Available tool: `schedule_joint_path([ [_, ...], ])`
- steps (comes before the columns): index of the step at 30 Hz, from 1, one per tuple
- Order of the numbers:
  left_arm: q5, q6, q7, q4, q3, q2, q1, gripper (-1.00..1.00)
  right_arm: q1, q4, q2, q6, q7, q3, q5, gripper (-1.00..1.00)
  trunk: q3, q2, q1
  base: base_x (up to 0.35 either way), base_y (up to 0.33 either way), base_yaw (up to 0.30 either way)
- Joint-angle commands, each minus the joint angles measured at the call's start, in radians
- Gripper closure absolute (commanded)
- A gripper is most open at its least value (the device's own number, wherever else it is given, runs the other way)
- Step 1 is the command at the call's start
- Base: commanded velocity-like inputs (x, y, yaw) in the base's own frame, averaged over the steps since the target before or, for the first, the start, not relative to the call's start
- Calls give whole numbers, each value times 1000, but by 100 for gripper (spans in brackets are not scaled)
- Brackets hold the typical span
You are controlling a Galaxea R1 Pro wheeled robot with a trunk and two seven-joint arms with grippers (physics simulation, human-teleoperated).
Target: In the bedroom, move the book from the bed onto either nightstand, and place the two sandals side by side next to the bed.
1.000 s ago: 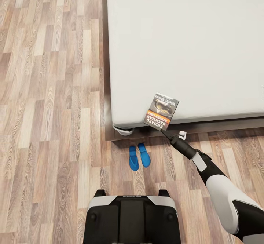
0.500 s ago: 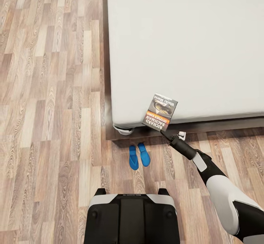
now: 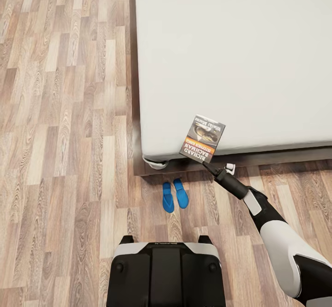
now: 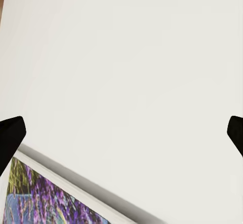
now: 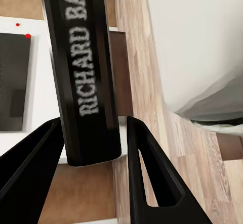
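The book (image 3: 203, 139), dark with an orange band, is held tilted over the near corner of the bed (image 3: 240, 44), with my right gripper (image 3: 206, 165) shut on its lower edge. In the right wrist view its spine (image 5: 86, 82) stands between the two black fingers (image 5: 152, 173). Two blue sandals (image 3: 168, 203) (image 3: 181, 200) lie side by side on the floor, just in front of the bed's corner. My left gripper (image 4: 121, 135) is open, facing a white wall. The nightstand is out of view.
The bed's dark wooden frame (image 3: 133, 67) runs along the mattress. Wood-plank floor (image 3: 64, 113) stretches to the left. My base (image 3: 166, 270) stands close behind the sandals. A framed purple lavender picture (image 4: 45, 198) hangs on the wall in the left wrist view.
The right wrist has stayed nearly in place with the book still in its grip. The sandals have not moved.
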State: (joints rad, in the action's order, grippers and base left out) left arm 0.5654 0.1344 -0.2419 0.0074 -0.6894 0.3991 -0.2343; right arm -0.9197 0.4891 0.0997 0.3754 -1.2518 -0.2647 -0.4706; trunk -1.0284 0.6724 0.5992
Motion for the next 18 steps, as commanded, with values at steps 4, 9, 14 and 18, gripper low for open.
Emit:
schedule_joint_path([
  [4,8,4,-2,0,-9,0,0,-100,1,4,0,12,-1,-2,-3,100,12,-27,-15,0,0,0],
  [9,8,4,-2,0,-8,0,0,-100,2,6,0,14,0,-1,-3,100,28,-62,-34,0,0,0],
  [14,8,4,-2,0,-8,0,0,-100,2,6,0,14,0,-1,-3,100,43,-97,-53,0,0,0],
  [18,8,4,-1,0,-9,0,0,-100,3,6,0,12,0,-1,-3,100,56,-125,-69,0,0,0],
])
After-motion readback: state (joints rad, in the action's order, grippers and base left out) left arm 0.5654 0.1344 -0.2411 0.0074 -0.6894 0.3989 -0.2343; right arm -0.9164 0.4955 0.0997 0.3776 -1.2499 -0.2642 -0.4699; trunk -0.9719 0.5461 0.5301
